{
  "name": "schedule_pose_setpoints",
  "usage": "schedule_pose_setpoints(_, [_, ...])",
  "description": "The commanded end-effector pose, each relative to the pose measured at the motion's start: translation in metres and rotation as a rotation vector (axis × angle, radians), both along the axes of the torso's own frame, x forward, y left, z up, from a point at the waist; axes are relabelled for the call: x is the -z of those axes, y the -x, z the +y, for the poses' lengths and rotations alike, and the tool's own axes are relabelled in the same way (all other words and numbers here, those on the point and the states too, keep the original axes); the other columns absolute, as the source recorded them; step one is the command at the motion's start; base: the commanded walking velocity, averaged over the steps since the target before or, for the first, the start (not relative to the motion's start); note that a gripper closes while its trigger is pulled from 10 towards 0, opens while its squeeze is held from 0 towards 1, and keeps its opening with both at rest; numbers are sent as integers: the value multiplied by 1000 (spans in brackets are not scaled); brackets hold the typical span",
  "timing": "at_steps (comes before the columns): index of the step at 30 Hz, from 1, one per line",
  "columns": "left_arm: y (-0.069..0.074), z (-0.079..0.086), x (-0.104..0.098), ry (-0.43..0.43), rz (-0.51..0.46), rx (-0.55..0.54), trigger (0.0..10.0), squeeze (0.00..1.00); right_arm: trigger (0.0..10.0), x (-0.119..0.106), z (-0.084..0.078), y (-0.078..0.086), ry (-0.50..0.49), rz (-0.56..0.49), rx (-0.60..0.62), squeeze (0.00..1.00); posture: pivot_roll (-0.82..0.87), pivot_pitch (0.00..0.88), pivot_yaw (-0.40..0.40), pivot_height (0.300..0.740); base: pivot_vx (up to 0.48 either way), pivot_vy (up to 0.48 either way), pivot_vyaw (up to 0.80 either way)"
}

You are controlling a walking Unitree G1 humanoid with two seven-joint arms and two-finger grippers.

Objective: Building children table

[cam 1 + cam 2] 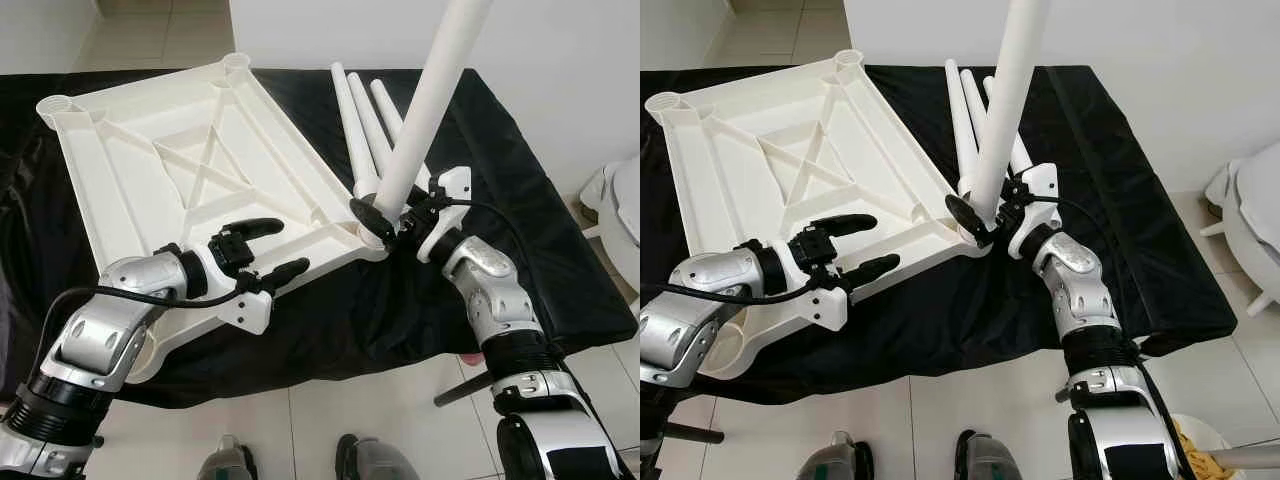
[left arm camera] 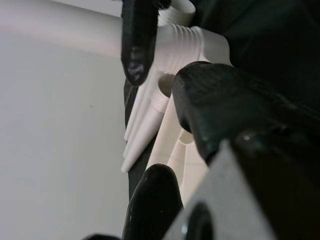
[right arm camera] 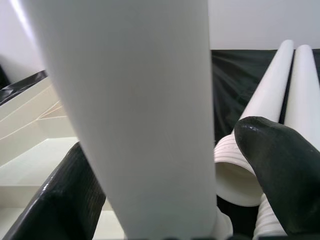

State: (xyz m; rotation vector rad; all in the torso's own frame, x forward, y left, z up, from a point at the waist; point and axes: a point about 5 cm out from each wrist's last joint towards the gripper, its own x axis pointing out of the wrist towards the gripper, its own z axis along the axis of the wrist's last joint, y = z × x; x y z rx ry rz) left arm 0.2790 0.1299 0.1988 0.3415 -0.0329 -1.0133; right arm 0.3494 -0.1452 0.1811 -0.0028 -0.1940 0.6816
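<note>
Tabletop (image 1: 190,165), white plastic, lies upside down in front of you on the black-draped bench (image 1: 540,250), its ribbed underside facing up and a leg socket at each corner. Nearest you, at the bottom of the head views, two grey feet (image 1: 365,462) stand on the pale tiled floor (image 1: 400,420).

Your left tool (image 1: 262,250) hovers low over the near long edge of the tabletop, its two black fingers spread wide with nothing between them; one finger (image 1: 250,228) sits over the ribbed underside, the other over the rim. The near left corner of the tabletop hangs past the bench edge beside your left forearm.

Over on the right, your right tool (image 1: 385,222) is open around a white leg (image 1: 425,100) right at its lower end. That leg stands tilted, its base at the near right corner socket (image 1: 372,238) of the tabletop, its top leaning away and running out of the head views. In the right wrist view the leg (image 3: 135,110) stands between the two black fingers (image 3: 280,170), with a clear gap to the right one.

Just beyond your right tool, three more spare legs (image 1: 365,125) lie side by side on the black cloth, beside the far right edge of the tabletop, their ribbed ends toward you. Beyond the bench stands a white wall (image 1: 560,60).
</note>
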Motion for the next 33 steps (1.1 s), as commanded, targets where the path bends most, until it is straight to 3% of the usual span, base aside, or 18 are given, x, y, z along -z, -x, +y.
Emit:
schedule_pose_setpoints(1, [4,-3,-1,5,14,33,10000,0,10000,5,1,0,2,12,12,0,11,120,-14,740,0,0,0])
schedule_pose_setpoints(3, [9,-10,0,15,21,67,10000,0,10000,7,2,1,0,17,12,0,11,122,-12,740,0,0,0])
schedule_pose_setpoints(14, [12,-18,-4,44,28,103,10000,0,10000,9,2,1,-1,20,11,0,15,122,-13,740,0,0,0])
schedule_pose_setpoints(33, [13,-27,8,2,33,115,10000,0,10000,8,2,4,1,13,2,0,-1,124,-4,740,0,0,0])
